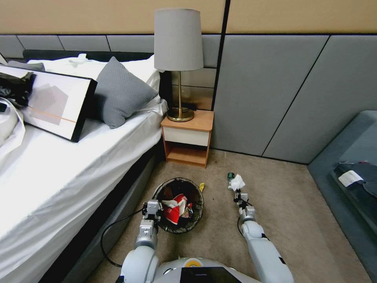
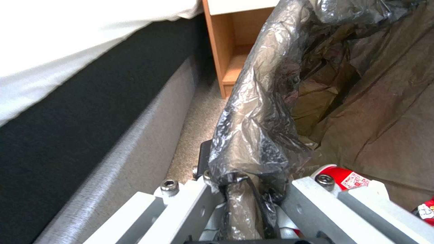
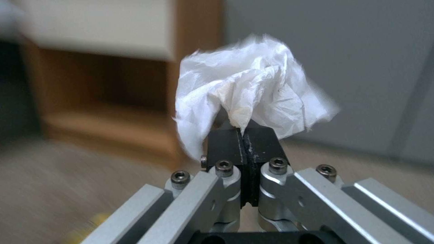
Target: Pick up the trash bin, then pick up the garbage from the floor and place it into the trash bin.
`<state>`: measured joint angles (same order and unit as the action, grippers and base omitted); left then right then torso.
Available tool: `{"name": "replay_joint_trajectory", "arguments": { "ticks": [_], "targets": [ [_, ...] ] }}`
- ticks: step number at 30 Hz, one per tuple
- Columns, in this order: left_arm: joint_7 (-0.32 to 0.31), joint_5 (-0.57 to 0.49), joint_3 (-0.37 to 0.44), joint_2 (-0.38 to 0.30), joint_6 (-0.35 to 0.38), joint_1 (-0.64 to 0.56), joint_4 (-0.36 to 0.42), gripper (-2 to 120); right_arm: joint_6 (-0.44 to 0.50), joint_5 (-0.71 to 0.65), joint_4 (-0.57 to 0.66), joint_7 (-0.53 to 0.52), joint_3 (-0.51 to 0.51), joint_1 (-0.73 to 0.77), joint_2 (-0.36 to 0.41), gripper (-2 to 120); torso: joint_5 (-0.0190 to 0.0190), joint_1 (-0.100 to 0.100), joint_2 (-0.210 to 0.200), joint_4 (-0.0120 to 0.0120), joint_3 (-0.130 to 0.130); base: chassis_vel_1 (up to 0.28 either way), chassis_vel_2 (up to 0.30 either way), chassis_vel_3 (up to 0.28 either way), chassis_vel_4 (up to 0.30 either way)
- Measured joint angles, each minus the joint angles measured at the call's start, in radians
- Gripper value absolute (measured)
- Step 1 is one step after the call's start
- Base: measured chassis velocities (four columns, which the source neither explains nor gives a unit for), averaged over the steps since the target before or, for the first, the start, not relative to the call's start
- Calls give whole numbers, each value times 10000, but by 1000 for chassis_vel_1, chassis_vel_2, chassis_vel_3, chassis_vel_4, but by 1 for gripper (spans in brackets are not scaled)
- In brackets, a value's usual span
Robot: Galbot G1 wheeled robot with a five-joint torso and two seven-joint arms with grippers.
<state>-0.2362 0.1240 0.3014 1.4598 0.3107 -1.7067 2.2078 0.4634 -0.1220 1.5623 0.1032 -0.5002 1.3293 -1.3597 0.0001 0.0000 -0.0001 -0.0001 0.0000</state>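
Two grippers work at once. Left gripper (image 1: pixel 152 207) is clamped on the bagged rim of the one trash bin (image 1: pixel 196 216), which holds red-and-white packets (image 1: pixel 174 212) just to its right. Right gripper (image 1: pixel 238 193) has its black pads pressed together on one white tissue wad (image 3: pixel 253 101), held clear of the floor (image 1: pixel 298 204). Just beyond it sits one green-capped bottle (image 1: pixel 230 175); a yellow wrapper (image 1: pixel 202 186) lies to its left, beside the bin.
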Motion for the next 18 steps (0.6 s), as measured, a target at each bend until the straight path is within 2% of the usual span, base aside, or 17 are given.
{"name": "replay_joint_trajectory", "arguments": {
  "ticks": [2,3,6,9,13,18],
  "targets": [
    [1,0,-22,-12,0,12,-13,2,369,87,1331,647,249,503,26,0,-3,0,0,2,0,0,0,0,0],
    [1,0,-22,-12,0,12,-13,2,369,87,1331,647,249,503,26,0,-3,0,0,2,0,0,0,0,0],
    [4,1,-43,-35,0,17,-16,2,722,241,2730,1255,729,1070,145,0,-3,0,0,2,0,0,0,0,0],
    [5,0,-66,-41,0,21,-26,2,948,425,3320,1614,1127,1415,290,0,-2,0,1,2,0,0,0,0,0],
    [5,0,-119,-40,0,37,-41,2,1207,811,3640,2075,1805,1779,624,0,-2,0,1,0,0,0,0,0,0],
    [5,28,-189,-32,0,50,-59,2,1256,1080,3245,2295,2700,1810,948,0,0,0,1,2,0,0,0,0,0]
  ]
}}
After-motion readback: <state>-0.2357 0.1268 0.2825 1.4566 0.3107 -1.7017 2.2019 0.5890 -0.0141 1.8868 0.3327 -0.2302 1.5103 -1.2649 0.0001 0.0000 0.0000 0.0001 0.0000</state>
